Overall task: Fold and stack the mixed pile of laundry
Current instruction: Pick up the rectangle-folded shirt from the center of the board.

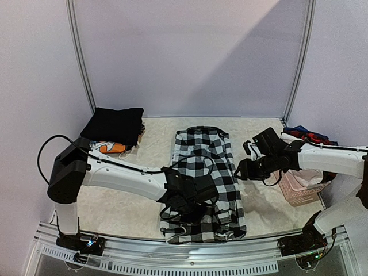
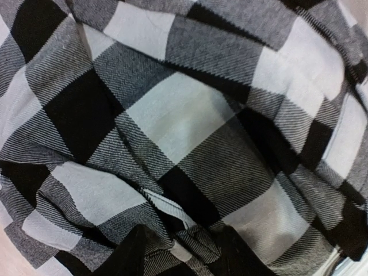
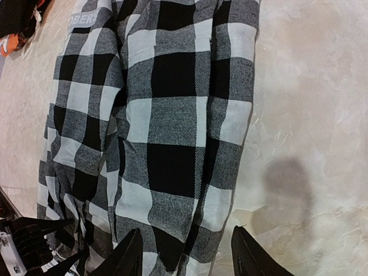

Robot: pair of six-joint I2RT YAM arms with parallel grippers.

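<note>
1. Top external view: The enclosure had pale lilac walls and a mottled beige desk (image 1: 144, 190). The checked garment (image 1: 204, 167) lay spread lengthwise at the desk's centre, with its near end rumpled. A folded black garment (image 1: 113, 125) sat at the far left on top of an orange printed piece (image 1: 109, 148). The pink basket (image 1: 299, 187) stood at the right, with a red/navy plaid piece (image 1: 307, 136) at its far rim. The left tool (image 1: 185, 207) was down on the checked garment's near-left portion. The right tool (image 1: 244, 167) hung just beside its right edge.

2. Left wrist view: Checked cloth filled the frame, creased and bunched up between the two dark fingers (image 2: 129, 259). The fingers stood partly apart. Whether they actually pinched the cloth could not be told.

3. Right wrist view: The right tool's fingers (image 3: 131, 253) stood apart above the garment's right hem and bare desk, and held nothing.

4. Handling assessment: The checked garment appeared to be a soft, light, limp weave and not fragile. It would likely drape, wrinkle and slide on the smooth desk. A hold at a hem or corner, ideally both corners of one end, looked sounder than a mid-panel pinch, which might lift only the top layer.
</note>
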